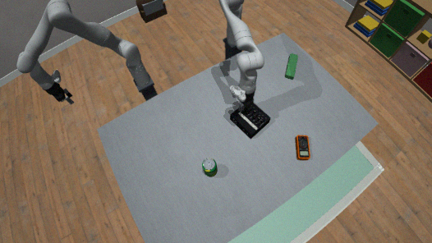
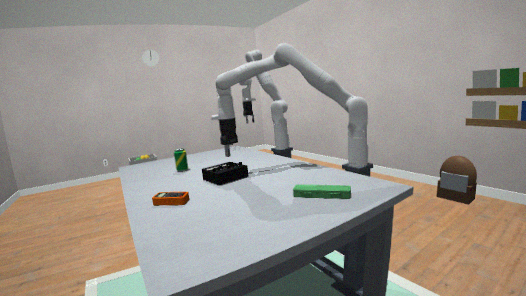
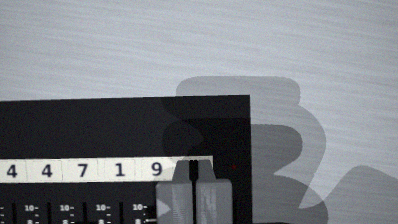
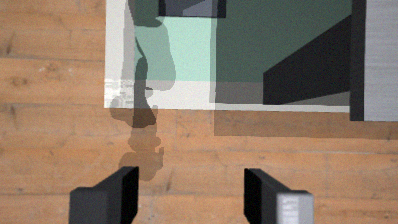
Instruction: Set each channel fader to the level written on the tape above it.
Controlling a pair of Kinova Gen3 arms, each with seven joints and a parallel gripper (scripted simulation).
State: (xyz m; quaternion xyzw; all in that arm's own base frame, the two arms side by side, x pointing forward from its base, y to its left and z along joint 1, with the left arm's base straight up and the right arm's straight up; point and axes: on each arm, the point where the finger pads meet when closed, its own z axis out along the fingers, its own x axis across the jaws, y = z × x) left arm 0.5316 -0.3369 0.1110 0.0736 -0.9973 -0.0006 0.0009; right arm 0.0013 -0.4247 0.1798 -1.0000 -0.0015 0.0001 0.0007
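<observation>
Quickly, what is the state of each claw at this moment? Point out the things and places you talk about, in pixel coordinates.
Left claw [image 2: 227,154] [image 3: 193,170]: closed, holding nothing, above the lighting desk [image 1: 256,116] [image 2: 225,173] [image 3: 100,127].
Right claw [image 1: 70,97] [image 2: 250,120] [image 4: 191,192]: open, holding nothing.

A: Desk tape [image 1: 248,121] [image 3: 100,170]?
B: Off-white, matt, paper-like. Console body [image 1: 251,132] [image 2: 220,174] [image 3: 90,127] dark matt plastic look, smooth top.
A: Can [image 1: 209,167] [image 2: 181,160]?
B: Metal-looking lid, glossy green side.
A: Multimeter [image 1: 302,147] [image 2: 170,198]?
B: Orange plastic look, smooth casing.
A: Table top [image 1: 172,135] [image 2: 190,225] [image 3: 320,45]?
B: Grey, matt, fine brushed-looking streaks.
A: Floor [image 1: 53,164] [image 2: 65,235] [image 4: 50,145]?
B: Wood planks, visible grain and knots, low sheen.
A: Left gripper's fingers?
B: Grey, smooth, metal-looking.
</observation>
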